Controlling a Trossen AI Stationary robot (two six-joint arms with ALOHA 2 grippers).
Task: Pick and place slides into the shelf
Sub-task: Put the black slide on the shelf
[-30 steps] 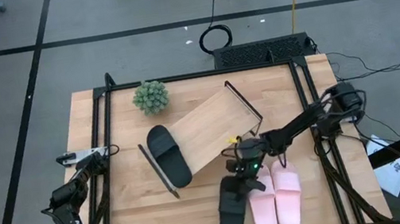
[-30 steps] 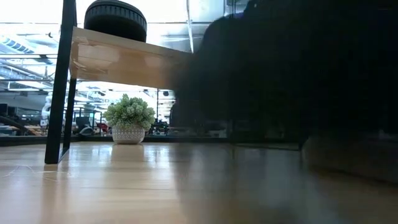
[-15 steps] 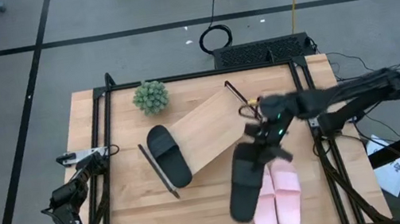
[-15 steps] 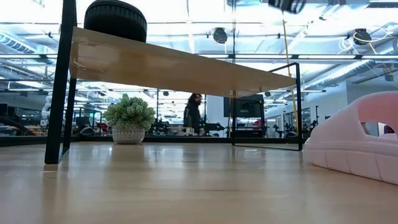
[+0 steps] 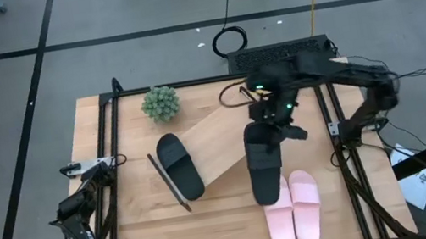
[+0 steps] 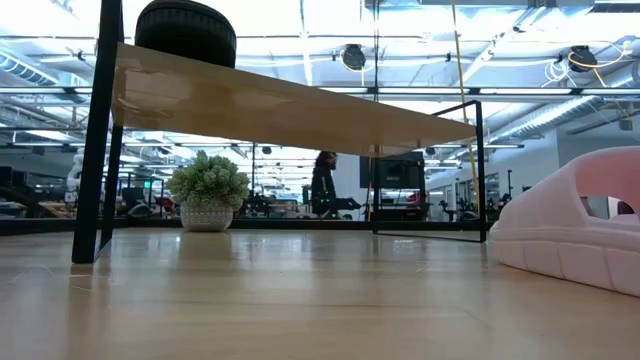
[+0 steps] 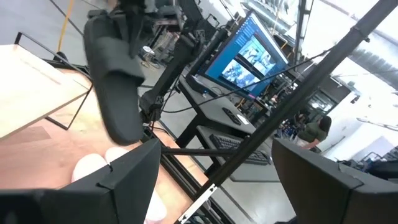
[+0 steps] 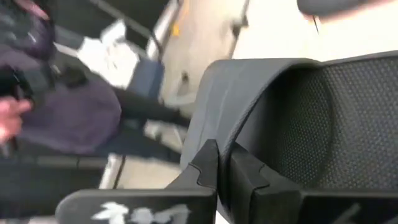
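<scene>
High view: right gripper (image 5: 275,118), fingers pinched on black slide (image 5: 264,163), carries it hanging heel-down over shelf (image 5: 220,140), likely for placing. Second black slide (image 5: 179,166) lies on shelf; pink pair (image 5: 294,208) on table. Left gripper (image 7: 205,180) spread, idle.

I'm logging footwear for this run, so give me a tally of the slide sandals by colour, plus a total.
Matte black slide sandals: 2, one lying on the light-wood shelf board at, one held up by the right gripper at.
Pale pink slide sandals: 2, side by side on the wooden tabletop at.
Total: 4
</scene>
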